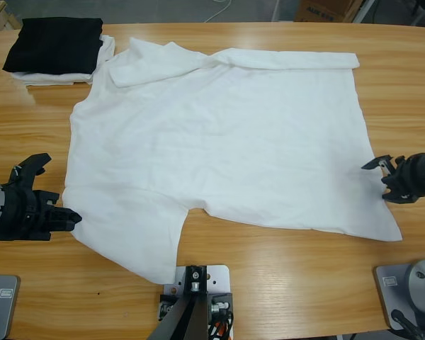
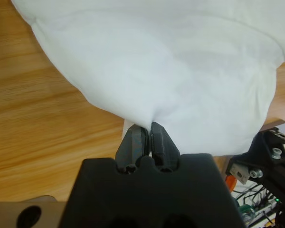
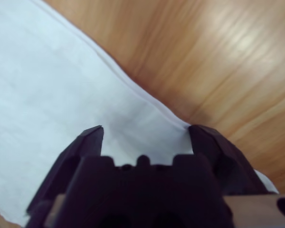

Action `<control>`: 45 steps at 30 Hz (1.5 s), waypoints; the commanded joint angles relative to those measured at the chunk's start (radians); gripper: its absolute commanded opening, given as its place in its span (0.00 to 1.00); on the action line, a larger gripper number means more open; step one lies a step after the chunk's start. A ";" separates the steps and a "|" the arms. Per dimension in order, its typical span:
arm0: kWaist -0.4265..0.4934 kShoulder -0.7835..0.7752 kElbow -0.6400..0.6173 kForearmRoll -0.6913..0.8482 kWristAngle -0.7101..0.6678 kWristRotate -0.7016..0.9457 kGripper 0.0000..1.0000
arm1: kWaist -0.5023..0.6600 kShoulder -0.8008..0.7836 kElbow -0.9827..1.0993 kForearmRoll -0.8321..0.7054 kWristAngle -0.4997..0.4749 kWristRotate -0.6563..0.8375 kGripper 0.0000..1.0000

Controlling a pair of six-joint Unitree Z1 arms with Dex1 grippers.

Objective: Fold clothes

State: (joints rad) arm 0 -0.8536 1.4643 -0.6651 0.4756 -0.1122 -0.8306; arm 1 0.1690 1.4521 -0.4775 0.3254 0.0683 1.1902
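Observation:
The clothes, a large white T-shirt (image 1: 227, 142), lie spread on the wooden table with the far edge folded over. My left gripper (image 1: 69, 217) sits at the shirt's near-left edge, by the sleeve, shut on the white cloth (image 2: 180, 71); the cloth puckers where it meets the closed gripper (image 2: 147, 129). My right gripper (image 1: 377, 173) is at the shirt's right edge, open. In the right wrist view the hem (image 3: 133, 88) runs between the spread jaws of that gripper (image 3: 147, 130), above the cloth.
A folded black garment (image 1: 55, 41) lies on a smaller folded white cloth (image 1: 57, 75) at the far left corner. Bare wood (image 1: 304, 269) shows along the near edge and right side. Boxes stand beyond the table's far edge.

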 commanded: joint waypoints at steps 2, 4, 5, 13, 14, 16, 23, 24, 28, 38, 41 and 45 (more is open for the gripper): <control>0.010 0.040 -0.001 0.012 0.020 0.013 0.00 | 0.144 -0.189 -0.023 0.257 -0.157 -0.010 0.88; 0.010 0.041 0.001 0.012 0.022 0.016 0.00 | 0.170 -0.254 -0.070 0.339 -0.215 -0.007 0.89; 0.010 0.041 0.001 0.012 0.023 0.019 0.00 | 0.187 -0.281 -0.086 0.365 -0.241 -0.005 0.89; 0.010 0.036 0.001 0.012 0.026 0.036 0.00 | 0.407 -0.324 -0.099 0.343 -0.208 0.383 0.89; 0.010 0.032 0.001 0.012 0.026 0.037 0.00 | 0.453 -0.329 -0.098 0.346 -0.200 0.479 0.89; 0.010 0.025 0.001 0.014 0.025 0.040 0.00 | 0.545 -0.328 -0.094 0.346 -0.179 0.683 0.89; 0.010 0.024 0.009 0.015 0.016 0.080 0.00 | 0.689 -0.384 0.067 0.238 -0.201 0.999 0.89; 0.014 0.027 0.010 0.015 0.014 0.088 0.00 | 0.701 -0.398 0.077 0.228 -0.208 0.999 0.89; 0.024 0.038 -0.002 0.015 0.012 0.107 0.00 | 0.738 -0.389 0.114 0.164 -0.209 1.041 0.89; 0.043 0.045 -0.004 0.015 0.009 0.120 0.00 | 0.773 -0.305 0.206 -0.016 -0.228 1.069 0.87; 0.044 0.047 -0.004 0.015 0.009 0.120 0.00 | 0.778 -0.272 0.208 -0.030 -0.228 1.065 0.87; 0.044 0.047 -0.002 0.015 0.009 0.122 0.00 | 0.783 -0.241 0.208 -0.043 -0.229 1.052 0.85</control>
State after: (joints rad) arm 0 -0.8189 1.4732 -0.6664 0.4763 -0.1013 -0.7262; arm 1 0.9317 1.1384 -0.2997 0.3106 -0.1473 2.2497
